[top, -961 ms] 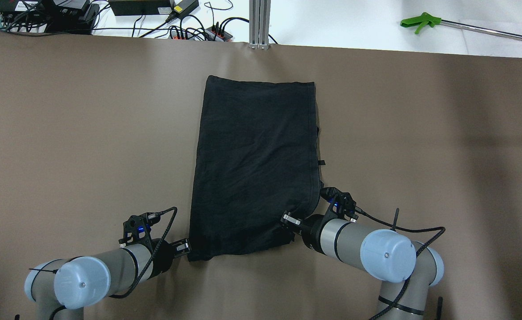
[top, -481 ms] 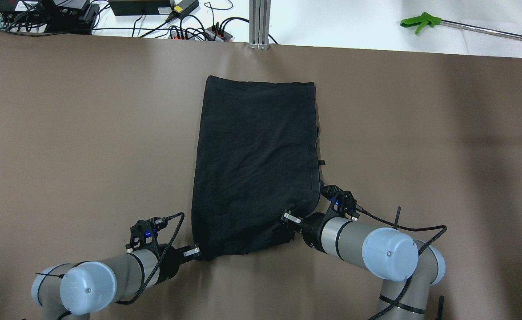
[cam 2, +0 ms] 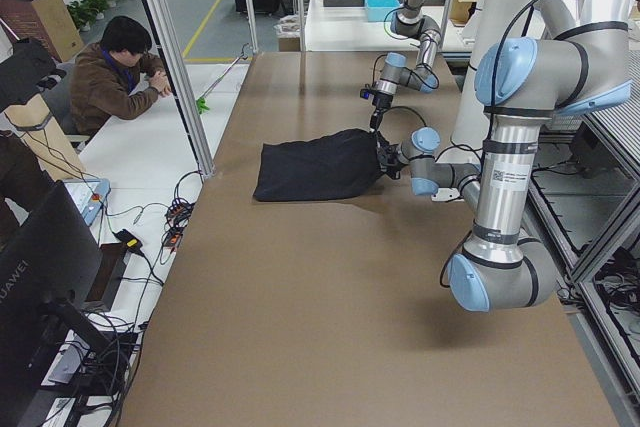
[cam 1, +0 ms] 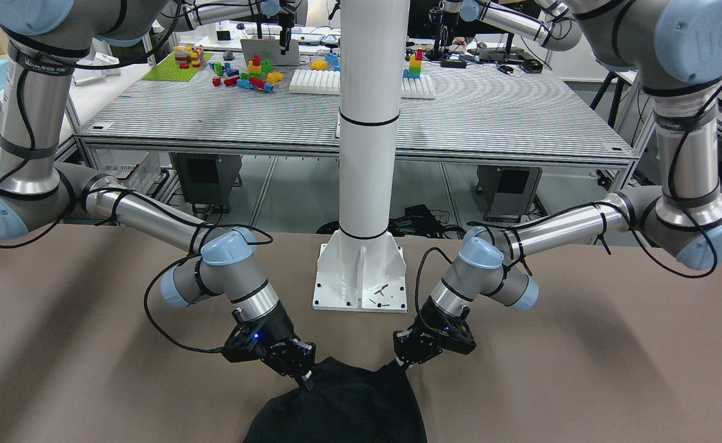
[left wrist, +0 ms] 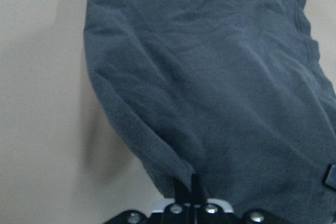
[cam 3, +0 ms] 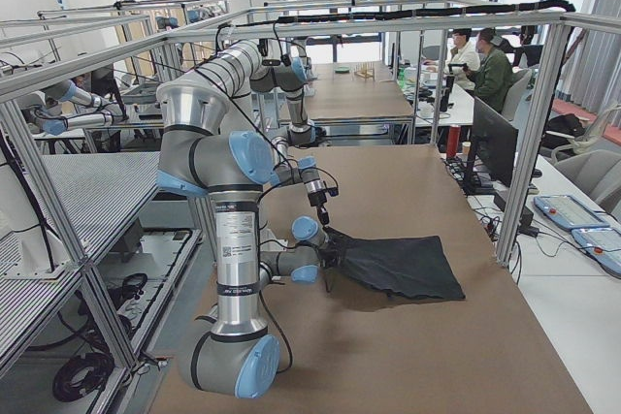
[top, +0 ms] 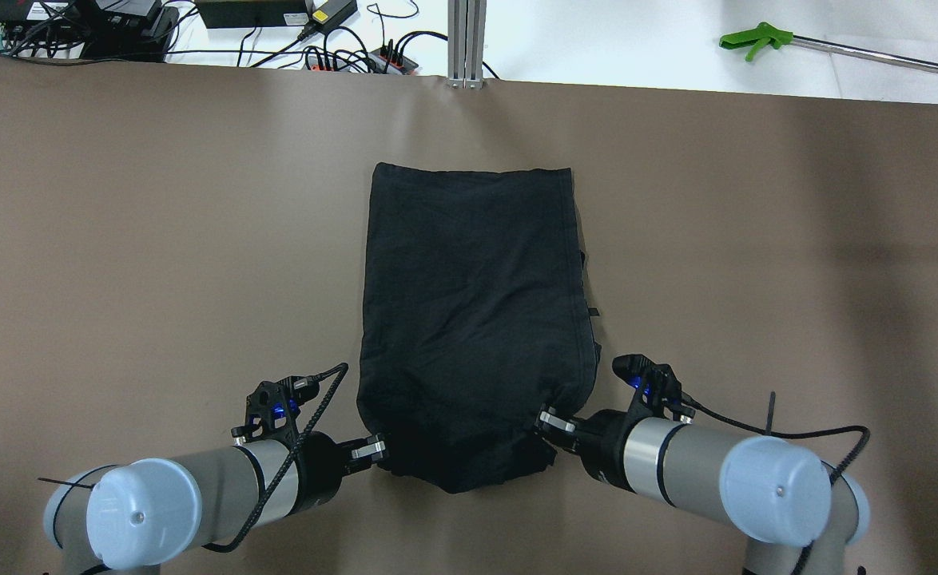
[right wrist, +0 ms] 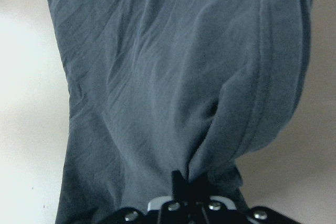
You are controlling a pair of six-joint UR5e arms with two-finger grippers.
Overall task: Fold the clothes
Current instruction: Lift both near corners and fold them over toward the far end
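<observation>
black cloth (top: 469,319) dragged nearer (matte, creased); left hand (top: 379,451), right hand (top: 545,421) pinching bunched near corners.

Black clothes (cam 1: 336,409) low on brown table (cam 1: 582,369), left gripper (cam 1: 403,363) and right gripper (cam 1: 306,379) at its robot-side edge.

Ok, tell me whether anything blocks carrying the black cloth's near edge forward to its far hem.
Nothing visible does. The left gripper and right gripper each pinch a near corner of the cloth, whose top lies bare.
</observation>
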